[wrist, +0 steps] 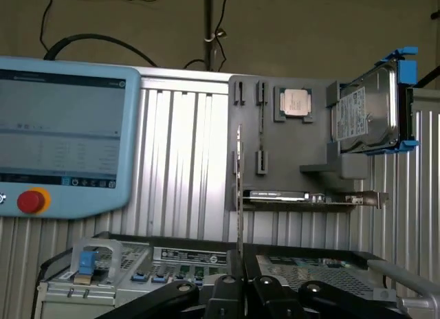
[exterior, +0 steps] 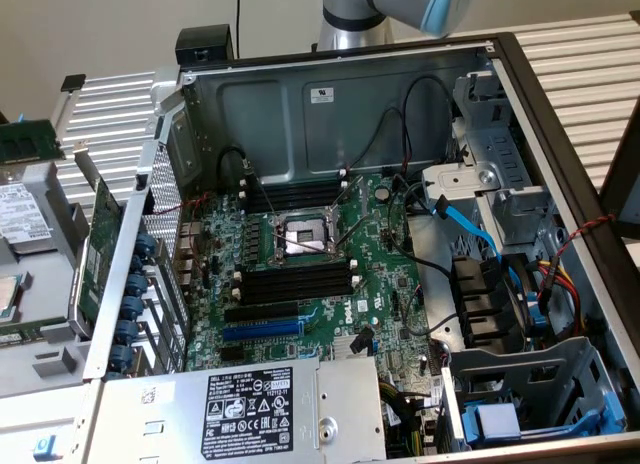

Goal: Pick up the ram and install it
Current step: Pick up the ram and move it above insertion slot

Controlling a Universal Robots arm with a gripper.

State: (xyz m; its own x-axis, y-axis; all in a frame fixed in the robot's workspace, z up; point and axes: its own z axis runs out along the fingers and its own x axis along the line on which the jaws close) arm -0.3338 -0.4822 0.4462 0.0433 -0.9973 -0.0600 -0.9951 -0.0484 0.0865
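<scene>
Between the two black fingers [wrist: 221, 295] of the gripper [wrist: 240, 283] sits the ram [wrist: 238, 188], one thin stick that reaches out past the fingertips. The jaws are squeezed tight on one end of it. In the wrist view it is turned edge-on, so its chips and label cannot be made out, and the end that is held is hidden by the fingers.

Past it is one gray holder [wrist: 309, 147] with one square chip [wrist: 295, 102], one hard drive [wrist: 364, 113] in blue rails and one long card [wrist: 302, 196] seen from its edge. One screen box [wrist: 62, 126] with one red button [wrist: 32, 201] is cut off at the side.

From the exterior view, one open computer case [exterior: 300, 114] holds one green board [exterior: 375, 274] with two groups of long black slots [exterior: 295, 282], one on each side of one metal socket [exterior: 305, 236]. The slots in each group are hard to count. At the exterior view's left edge, the held green stick [exterior: 30, 141] with black chips is cut off. One robot arm [exterior: 400, 4] is cut off too
</scene>
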